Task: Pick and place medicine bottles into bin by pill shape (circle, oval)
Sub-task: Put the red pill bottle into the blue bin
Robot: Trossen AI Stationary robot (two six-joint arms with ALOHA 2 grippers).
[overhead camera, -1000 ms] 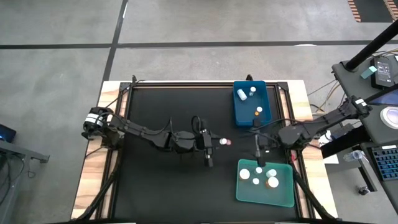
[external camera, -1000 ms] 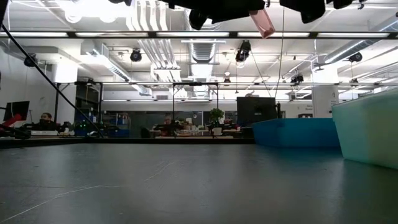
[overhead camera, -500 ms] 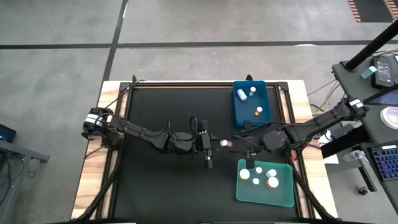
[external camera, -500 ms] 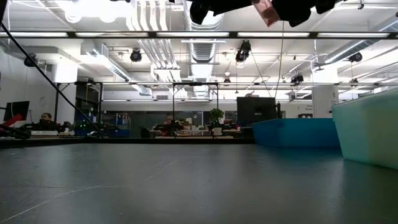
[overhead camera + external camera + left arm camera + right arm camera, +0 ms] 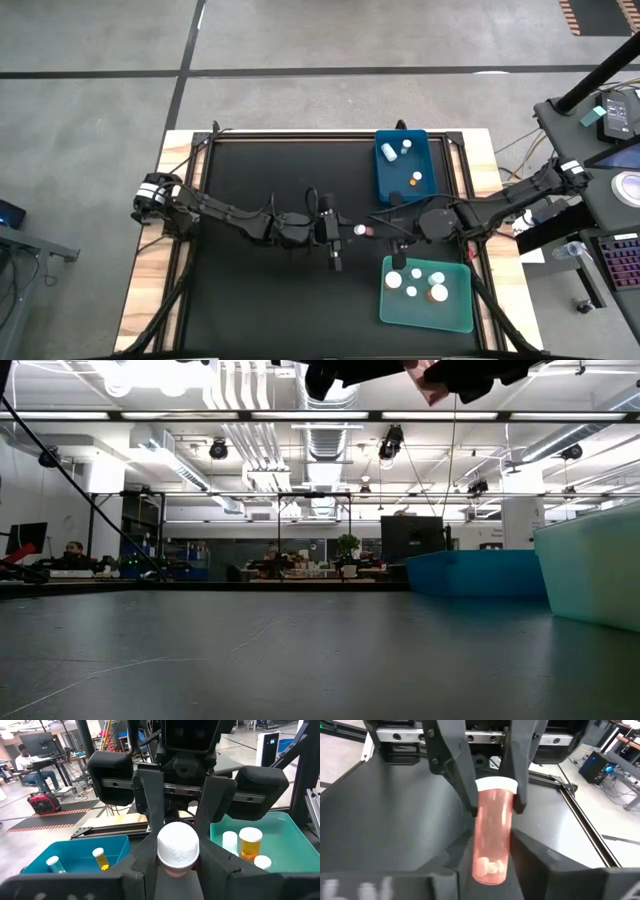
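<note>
Both claws meet at one pink bottle point(image 5: 491, 832) beside the green tray point(image 5: 462, 316): left claw point(image 5: 352, 229) pinching it, right claw point(image 5: 378, 228) spread around it.

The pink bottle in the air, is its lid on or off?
On. The pink bottle wears its white cap, held between the left pincer and right pincer.

The bottle point(image 5: 492, 837) is translucent pink plastic with a ridged white cap point(image 5: 178, 844); the table point(image 5: 260, 290) is matt black.
</note>
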